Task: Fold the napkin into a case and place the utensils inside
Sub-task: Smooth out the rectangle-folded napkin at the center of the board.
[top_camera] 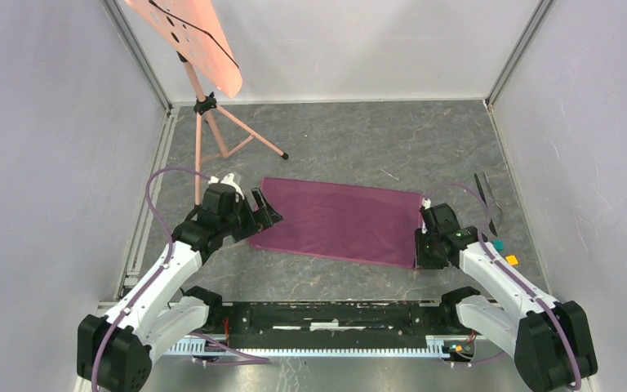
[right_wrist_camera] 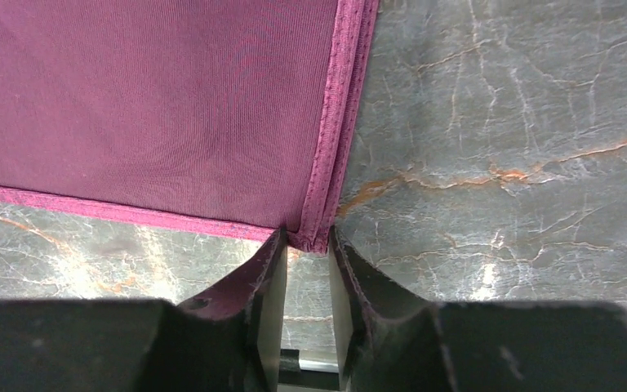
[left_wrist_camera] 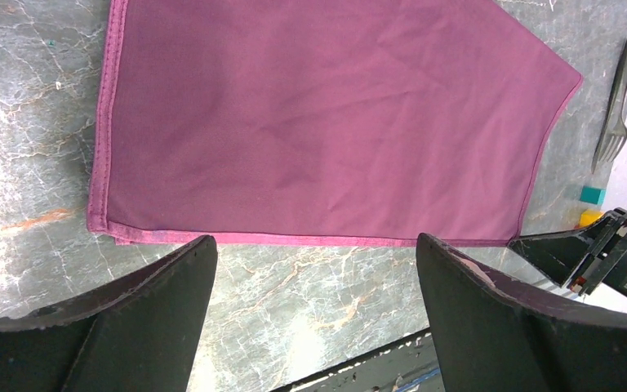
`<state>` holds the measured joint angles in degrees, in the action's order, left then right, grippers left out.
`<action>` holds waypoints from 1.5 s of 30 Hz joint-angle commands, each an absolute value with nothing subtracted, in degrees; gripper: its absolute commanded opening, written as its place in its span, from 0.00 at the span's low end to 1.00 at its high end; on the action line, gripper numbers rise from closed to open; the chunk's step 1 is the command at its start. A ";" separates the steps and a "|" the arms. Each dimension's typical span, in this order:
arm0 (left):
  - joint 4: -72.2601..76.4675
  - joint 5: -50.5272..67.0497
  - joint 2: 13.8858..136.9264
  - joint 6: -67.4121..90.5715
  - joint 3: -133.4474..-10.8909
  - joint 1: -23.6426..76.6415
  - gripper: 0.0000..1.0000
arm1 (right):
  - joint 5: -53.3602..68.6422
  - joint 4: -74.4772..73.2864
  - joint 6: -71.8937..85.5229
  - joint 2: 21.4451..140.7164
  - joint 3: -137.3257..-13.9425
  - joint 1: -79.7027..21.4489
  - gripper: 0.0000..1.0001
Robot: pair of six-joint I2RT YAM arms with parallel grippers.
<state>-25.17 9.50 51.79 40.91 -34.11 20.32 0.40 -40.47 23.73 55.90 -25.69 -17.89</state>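
The right gripper is still closing on the near right corner of the napkin, but only the hem's tip sits between its fingers, so a lift could slip it free. The left gripper hangs spread wide just beside the left end, empty. No case exists yet; the utensils lie on the table, right of the flat cloth.

Bright and even, lit diffusely from overhead, with only soft, faint shadows. Pale glare patches on the marbled worktop in the left wrist view. Crisp on the napkin weave up close, dark and slightly soft in the nearest foreground. Washed out white at that left view's right edge.
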 commanded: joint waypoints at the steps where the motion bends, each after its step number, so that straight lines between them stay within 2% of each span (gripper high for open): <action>1: -25.66 10.17 50.75 37.79 -35.29 19.95 0.98 | -0.91 -38.00 24.21 56.14 -24.22 -18.18 0.28; 7: -25.99 9.98 50.38 38.19 -35.37 19.99 0.98 | -0.70 -37.75 23.67 55.38 -24.09 -18.21 0.06; 9: -26.10 9.73 50.48 38.17 -35.42 19.96 0.98 | -1.01 -38.03 23.42 55.20 -24.02 -18.13 0.03; 10: -26.18 9.55 50.65 38.07 -35.38 20.02 0.98 | -0.91 -38.13 23.19 54.97 -24.12 -18.19 0.05; 13: -26.63 9.05 51.41 37.89 -35.71 20.03 0.98 | -0.80 -39.27 22.46 54.23 -25.49 -18.16 0.29; 16: -26.43 9.46 53.01 37.75 -36.26 20.03 0.98 | -1.45 -41.73 21.06 52.80 -29.13 -18.18 0.45; 20: -22.82 11.54 57.66 38.45 -35.78 19.99 0.98 | -0.14 -38.92 18.72 50.51 -32.96 -18.12 0.59; 22: -20.20 12.03 60.36 39.52 -35.05 20.01 0.98 | 4.93 -34.14 18.78 51.02 -32.41 -18.17 0.60; 27: -15.51 9.10 65.69 41.08 -32.65 20.01 0.99 | 15.58 -22.42 23.20 53.18 -25.69 -18.15 0.53; 30: -13.40 7.04 67.79 42.50 -29.55 19.97 0.99 | 8.99 -24.06 22.90 54.58 -22.96 -18.02 0.50; 34: -12.81 4.49 67.87 45.30 -24.52 20.04 1.00 | 0.45 -27.20 25.32 55.11 -18.63 -17.72 0.51; 37: -14.41 4.02 64.76 46.26 -22.35 20.05 1.00 | -1.24 -27.99 27.39 50.96 -17.61 -17.36 0.53; 41: -22.98 5.90 56.07 45.92 -23.99 20.40 1.00 | -0.27 -30.07 24.50 46.39 -24.33 -17.45 0.58; 45: -28.35 7.01 46.61 46.01 -28.88 20.39 1.00 | 1.23 -27.53 19.56 49.77 -33.72 -17.33 0.75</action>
<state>-20.91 6.98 54.19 44.31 -24.29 20.18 1.52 -30.11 24.27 47.55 -23.46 -17.47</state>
